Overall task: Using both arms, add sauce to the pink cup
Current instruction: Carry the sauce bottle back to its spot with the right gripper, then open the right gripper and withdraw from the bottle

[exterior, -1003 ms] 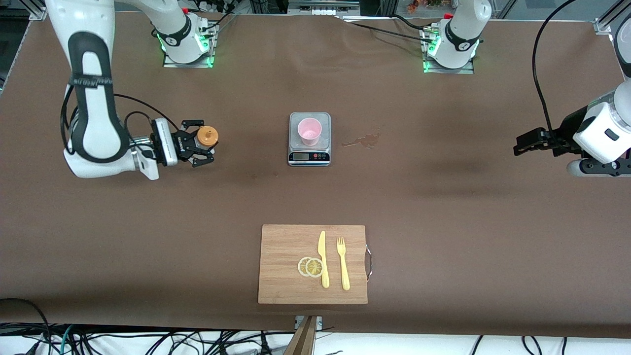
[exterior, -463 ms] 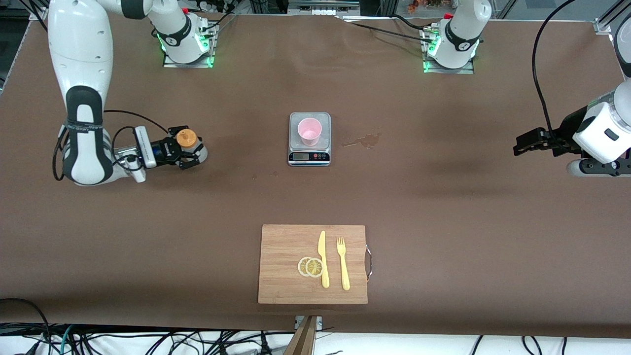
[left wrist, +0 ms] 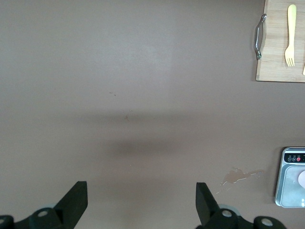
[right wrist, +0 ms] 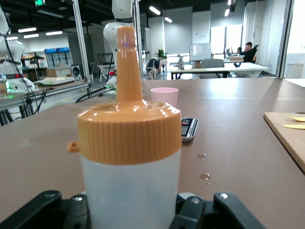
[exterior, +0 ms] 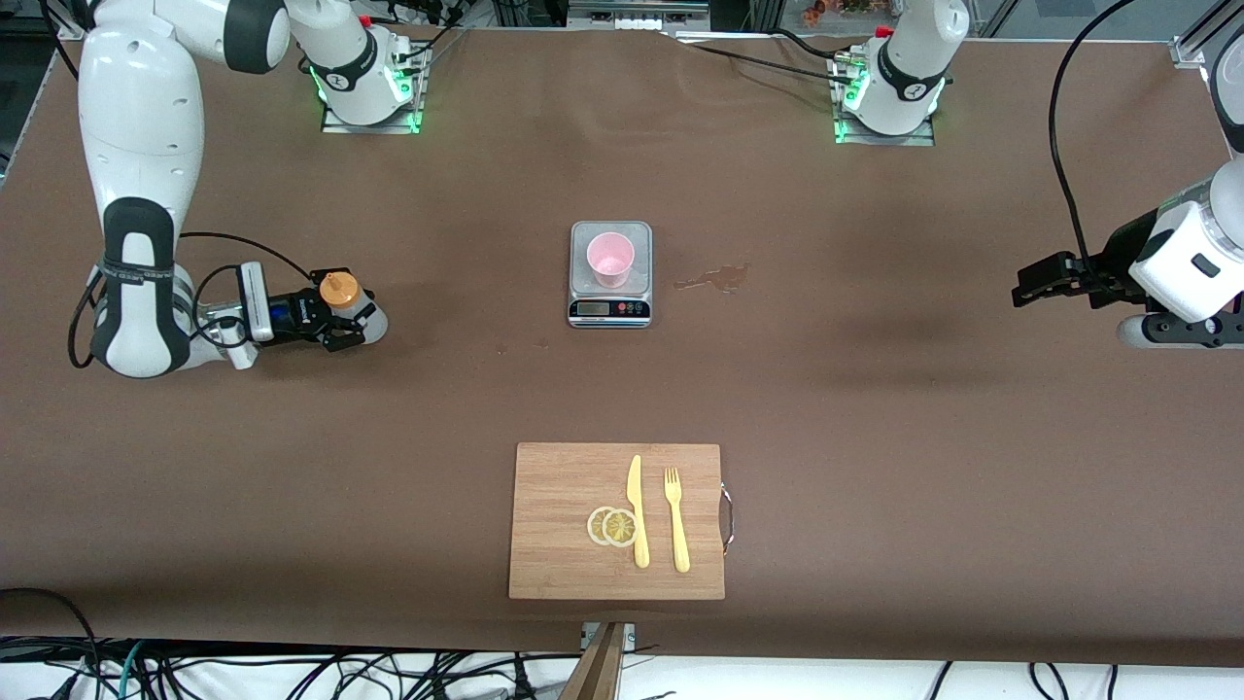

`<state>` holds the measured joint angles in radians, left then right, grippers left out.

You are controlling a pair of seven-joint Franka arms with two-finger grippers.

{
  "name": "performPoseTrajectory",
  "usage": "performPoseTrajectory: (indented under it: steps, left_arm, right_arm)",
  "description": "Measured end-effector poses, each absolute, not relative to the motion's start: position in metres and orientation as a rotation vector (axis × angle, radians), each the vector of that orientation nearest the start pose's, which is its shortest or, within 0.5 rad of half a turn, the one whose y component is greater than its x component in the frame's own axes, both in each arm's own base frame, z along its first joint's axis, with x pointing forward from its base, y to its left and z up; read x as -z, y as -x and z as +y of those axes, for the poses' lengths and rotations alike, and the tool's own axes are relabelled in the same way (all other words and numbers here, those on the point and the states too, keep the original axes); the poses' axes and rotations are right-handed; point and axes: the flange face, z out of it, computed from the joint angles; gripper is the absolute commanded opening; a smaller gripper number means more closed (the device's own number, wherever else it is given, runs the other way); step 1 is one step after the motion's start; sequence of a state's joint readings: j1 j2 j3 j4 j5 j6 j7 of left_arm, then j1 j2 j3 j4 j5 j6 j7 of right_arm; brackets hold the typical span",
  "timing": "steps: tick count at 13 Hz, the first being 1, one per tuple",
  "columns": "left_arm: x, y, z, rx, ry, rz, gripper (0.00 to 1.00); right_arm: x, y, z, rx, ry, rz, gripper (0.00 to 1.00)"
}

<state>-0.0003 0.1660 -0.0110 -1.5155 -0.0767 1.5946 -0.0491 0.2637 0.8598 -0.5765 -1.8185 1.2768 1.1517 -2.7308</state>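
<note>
My right gripper is shut on the sauce bottle, a whitish squeeze bottle with an orange nozzle cap. It holds the bottle upright, low over the table toward the right arm's end, well away from the scale. In the right wrist view the bottle fills the middle between the fingers. The pink cup stands on the steel kitchen scale at mid table and also shows in the right wrist view. My left gripper is open and empty above the left arm's end of the table, where it waits.
A wet spill lies beside the scale toward the left arm's end. A wooden cutting board with a yellow knife, a fork and lemon slices lies nearer to the front camera.
My right gripper has carried the sauce bottle lower and away from the scale, toward the right arm's end of the table. The left arm has not moved.
</note>
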Motion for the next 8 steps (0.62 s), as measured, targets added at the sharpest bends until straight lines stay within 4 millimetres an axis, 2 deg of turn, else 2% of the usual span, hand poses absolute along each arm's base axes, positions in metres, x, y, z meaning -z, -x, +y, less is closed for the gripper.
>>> performPoseTrajectory:
  steps: [1,4,8]
  left_arm:
    - [-0.557,-0.603,-0.014,-0.143,3.213,-0.069,1.0]
    - [-0.557,-0.603,-0.014,-0.143,3.213,-0.069,1.0]
    - [-0.557,-0.603,-0.014,-0.143,3.213,-0.069,1.0]
  right_arm:
    - [-0.12,-0.536,-0.026,0.855,1.111,-1.432,1.0]
    - [-0.111,-0.531,-0.042,0.843,1.136,-1.414,1.0]
    - [-0.115,-0.529,-0.083,0.873,1.2,-1.405,1.0]
